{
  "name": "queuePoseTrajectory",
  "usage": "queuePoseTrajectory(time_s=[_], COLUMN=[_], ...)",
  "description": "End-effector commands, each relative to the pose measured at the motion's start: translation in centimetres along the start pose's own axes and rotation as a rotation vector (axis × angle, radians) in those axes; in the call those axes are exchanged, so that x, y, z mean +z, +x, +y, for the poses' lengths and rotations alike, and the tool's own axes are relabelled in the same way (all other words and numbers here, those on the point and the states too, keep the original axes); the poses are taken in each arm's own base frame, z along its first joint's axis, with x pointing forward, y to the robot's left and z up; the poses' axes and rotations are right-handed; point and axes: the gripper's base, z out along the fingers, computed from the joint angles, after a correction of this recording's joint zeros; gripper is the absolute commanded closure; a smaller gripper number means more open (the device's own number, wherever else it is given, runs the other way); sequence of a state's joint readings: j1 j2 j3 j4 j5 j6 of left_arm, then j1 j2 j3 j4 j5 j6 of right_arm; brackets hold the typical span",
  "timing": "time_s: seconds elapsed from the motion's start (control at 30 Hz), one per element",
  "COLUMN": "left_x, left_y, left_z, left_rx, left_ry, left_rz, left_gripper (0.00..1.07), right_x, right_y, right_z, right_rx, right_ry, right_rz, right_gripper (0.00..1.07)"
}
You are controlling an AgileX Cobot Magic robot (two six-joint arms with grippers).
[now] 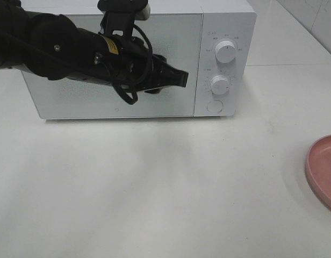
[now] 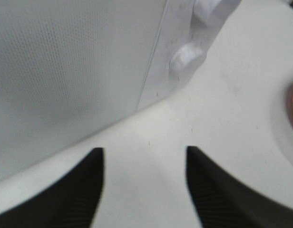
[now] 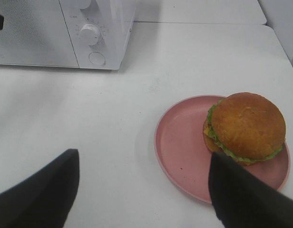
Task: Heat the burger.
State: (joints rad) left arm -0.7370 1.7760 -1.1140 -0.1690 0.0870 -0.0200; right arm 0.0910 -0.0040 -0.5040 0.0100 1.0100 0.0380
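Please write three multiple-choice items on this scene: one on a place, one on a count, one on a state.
1. Where does the burger sit?
A. on the pink plate
B. inside the microwave
C. on the bare table

2. How many round knobs does the microwave have?
A. one
B. two
C. four

3. How is the microwave door?
A. wide open
B. removed
C. shut

Answers: 1 A, the right wrist view shows it on the plate; 2 B, two knobs stand above a round button; 3 C, it lies flush with the front.
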Motion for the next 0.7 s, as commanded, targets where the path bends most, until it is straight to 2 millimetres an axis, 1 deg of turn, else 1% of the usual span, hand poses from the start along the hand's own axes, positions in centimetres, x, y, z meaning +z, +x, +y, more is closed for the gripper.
queuePoseTrajectory(time_s=[0.03, 0.07, 0.1, 0.13, 0.17, 0.23, 0.27, 0.3, 0.33, 0.37, 0.4, 0.43, 0.5, 0.53, 0.57, 0.6, 0.63, 0.67, 0.7], left_x=[-1.1, -1.7, -1.9, -1.9, -2.6, -2.9, -3.8, -3.8, -4.8, -5.3, -5.3, -6.0, -6.4, -7.3, -7.3, -8.3, -8.7, -8.7, -10.0], left_y=[0.2, 0.7, 1.0, 1.0, 1.4, 1.6, 2.0, 2.0, 2.3, 2.5, 2.5, 2.8, 2.8, 2.8, 2.8, 2.6, 2.5, 2.5, 2.0], left_z=[-0.3, -0.4, -0.4, -0.4, -0.5, -0.5, -0.5, -0.5, -0.5, -0.4, -0.4, -0.1, 0.3, 1.2, 1.2, 2.1, 2.6, 2.6, 3.7], left_rx=[-0.014, -0.009, -0.005, -0.005, -0.005, -0.002, 0.002, 0.002, 0.011, 0.014, 0.014, 0.016, 0.000, -0.031, -0.031, -0.059, -0.071, -0.071, -0.102], left_ry=[0.009, 0.010, 0.010, 0.010, 0.012, 0.012, 0.012, 0.012, 0.010, 0.005, 0.005, -0.004, -0.013, -0.029, -0.029, -0.044, -0.052, -0.052, -0.072], left_rz=[0.089, 0.170, 0.213, 0.213, 0.287, 0.319, 0.396, 0.396, 0.467, 0.509, 0.509, 0.570, 0.589, 0.630, 0.630, 0.649, 0.658, 0.658, 0.650], left_gripper=[0.20, 0.05, 0.07, 0.07, 0.08, 0.08, 0.08, 0.08, 0.09, 0.09, 0.09, 0.09, 0.09, 0.09, 0.09, 0.09, 0.09, 0.09, 0.09], right_x=[-0.3, -0.3, -0.3, -0.3, -0.3, -0.3, -0.3, -0.3, -0.3, -0.3, -0.3, -0.3, -0.3, -0.3, -0.3, -0.3, -0.3, -0.3, -0.3], right_y=[0.2, 0.2, 0.2, 0.2, 0.2, 0.2, 0.2, 0.2, 0.2, 0.2, 0.2, 0.2, 0.2, 0.2, 0.2, 0.2, 0.2, 0.2, 0.2], right_z=[0.0, 0.0, 0.0, 0.0, 0.0, 0.0, 0.0, 0.0, 0.0, 0.0, 0.0, 0.0, 0.0, 0.0, 0.0, 0.0, 0.0, 0.0, 0.0], right_rx=[-0.002, -0.002, -0.002, -0.002, -0.002, -0.002, -0.002, -0.002, -0.002, -0.002, -0.002, -0.002, -0.002, -0.002, -0.002, -0.002, -0.002, -0.002, -0.002], right_ry=[-0.003, -0.003, -0.003, -0.003, -0.003, -0.003, -0.003, -0.003, -0.003, -0.003, -0.003, -0.003, -0.003, -0.003, -0.003, -0.003, -0.003, -0.003, -0.003], right_rz=[-0.040, -0.040, -0.040, -0.040, -0.040, -0.040, -0.040, -0.040, -0.040, -0.040, -0.040, -0.040, -0.040, -0.040, -0.040, -0.040, -0.040, -0.040, -0.040], right_gripper=[0.33, 0.33, 0.33, 0.33, 0.33, 0.33, 0.33, 0.33, 0.33, 0.33, 0.33, 0.33, 0.33, 0.33, 0.33, 0.33, 0.33, 0.33, 0.33])
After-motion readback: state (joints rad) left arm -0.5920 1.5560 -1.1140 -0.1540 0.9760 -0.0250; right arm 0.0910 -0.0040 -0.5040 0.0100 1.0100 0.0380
